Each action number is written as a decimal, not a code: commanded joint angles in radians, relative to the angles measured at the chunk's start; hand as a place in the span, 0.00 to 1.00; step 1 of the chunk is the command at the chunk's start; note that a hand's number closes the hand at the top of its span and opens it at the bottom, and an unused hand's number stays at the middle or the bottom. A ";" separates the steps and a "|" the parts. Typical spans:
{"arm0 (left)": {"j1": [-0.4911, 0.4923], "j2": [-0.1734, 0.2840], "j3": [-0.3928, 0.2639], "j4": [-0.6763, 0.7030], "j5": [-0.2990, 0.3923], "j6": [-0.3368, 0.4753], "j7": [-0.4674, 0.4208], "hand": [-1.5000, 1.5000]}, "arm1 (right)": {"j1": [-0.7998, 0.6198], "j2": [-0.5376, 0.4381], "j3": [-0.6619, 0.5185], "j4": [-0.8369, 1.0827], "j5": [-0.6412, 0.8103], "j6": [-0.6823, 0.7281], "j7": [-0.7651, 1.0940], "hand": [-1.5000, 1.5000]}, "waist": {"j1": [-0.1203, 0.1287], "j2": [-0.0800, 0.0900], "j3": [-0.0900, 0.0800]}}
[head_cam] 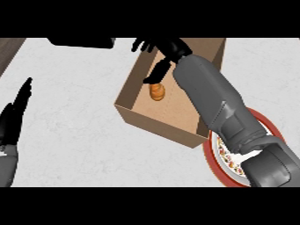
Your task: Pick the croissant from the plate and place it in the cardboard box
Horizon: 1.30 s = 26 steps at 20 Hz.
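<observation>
**Croissant in the box, right hand above it**

We saw the cardboard box (153,115) standing open-topped on the pale counter (74,132), set at a slant with one corner toward the near side. The croissant (156,92) lay on the box's floor, toward its far left part, close to the left wall. It was no longer on the plate.

Our right hand (163,47) reached over the far end of the box, the grey forearm (210,94) crossing the box diagonally from the near right. Its fingers were spread and relaxed at the far rim, and the thumb (156,73) hung down into the box, its tip just above the croissant. We could not tell whether thumb and croissant touched, but nothing was curled round the pastry, so the hand held nothing.

The plate (218,163), red-rimmed with a patterned white centre, sat just beside the box's near right corner, largely hidden under the forearm.

Our left hand (10,117) rested at the left edge of the view, fingers straight and pointing away from us, well apart from the box.

A dark object (81,42) lay at the far edge, left of the box.
</observation>
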 commanded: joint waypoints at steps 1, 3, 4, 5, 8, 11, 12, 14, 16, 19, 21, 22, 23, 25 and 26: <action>-0.035 0.023 0.008 -0.011 0.002 -0.015 0.030 0.50 | 0.001 0.006 -0.011 0.041 -0.028 -0.019 -0.031 0.00 | 0.016 0.007 0.001; -0.022 -0.020 -0.018 0.030 -0.024 0.018 -0.003 0.50 | -0.017 0.006 -0.024 0.032 -0.064 -0.004 -0.057 0.00 | 0.002 0.002 0.000; -0.014 -0.009 -0.004 -0.007 0.000 -0.004 0.026 0.50 | -0.006 0.006 -0.033 0.020 -0.066 -0.022 -0.089 0.00 | -0.001 0.000 0.001; -0.027 0.013 0.012 -0.013 0.006 -0.012 0.047 0.50 | 0.008 0.004 -0.054 0.007 -0.067 -0.033 -0.114 0.00 | -0.013 0.001 0.001; 0.023 -0.012 -0.012 -0.032 -0.008 -0.003 0.032 0.50 | 0.016 -0.004 -0.113 -0.009 -0.134 -0.062 -0.162 0.00 | -0.005 0.001 0.001; 0.011 -0.007 -0.003 -0.001 -0.014 0.004 0.017 0.50 | 0.014 0.006 -0.187 -0.017 -0.210 -0.075 -0.163 0.00 | -0.018 -0.001 0.001; 0.006 0.004 0.009 -0.001 -0.005 0.000 0.009 0.50 | 0.020 -0.021 -0.207 -0.016 -0.228 -0.046 -0.183 0.00 | -0.019 0.001 0.001; -0.006 -0.017 0.005 0.018 -0.015 0.025 0.002 0.50 | 0.002 -0.073 -0.241 -0.022 -0.261 0.011 -0.201 0.00 | -0.023 0.003 0.001; 0.008 0.005 0.022 0.005 0.006 -0.002 -0.005 0.50 | 0.020 -0.102 -0.250 -0.007 -0.270 0.049 -0.210 0.00 | -0.025 -0.002 0.001; 0.033 0.020 0.027 -0.058 0.015 -0.018 0.022 0.50 | 0.026 -0.186 -0.286 0.005 -0.308 0.157 -0.217 0.00 | -0.021 -0.005 0.002; -0.018 0.002 0.021 0.041 -0.005 0.005 -0.006 0.50 | 0.022 -0.251 -0.306 0.004 -0.322 0.185 -0.225 0.00 | -0.034 0.004 0.001; 0.016 -0.004 0.001 -0.010 -0.011 -0.002 -0.002 0.50 | 0.024 -0.272 -0.322 0.015 -0.333 0.177 -0.216 0.00 | -0.013 0.007 0.002; 0.007 -0.006 0.005 -0.016 -0.009 0.003 0.017 0.50 | 0.027 -0.313 -0.307 0.022 -0.314 0.199 -0.205 0.00 | -0.014 0.006 0.002; 0.037 -0.008 0.003 -0.051 -0.004 -0.002 0.015 0.50 | 0.056 -0.378 -0.318 0.028 -0.322 0.241 -0.216 0.00 | -0.013 0.003 0.002; -0.005 0.008 0.030 -0.016 0.006 0.001 0.016 0.50 | 0.078 -0.379 -0.316 0.028 -0.317 0.222 -0.243 0.00 | -0.014 0.008 0.002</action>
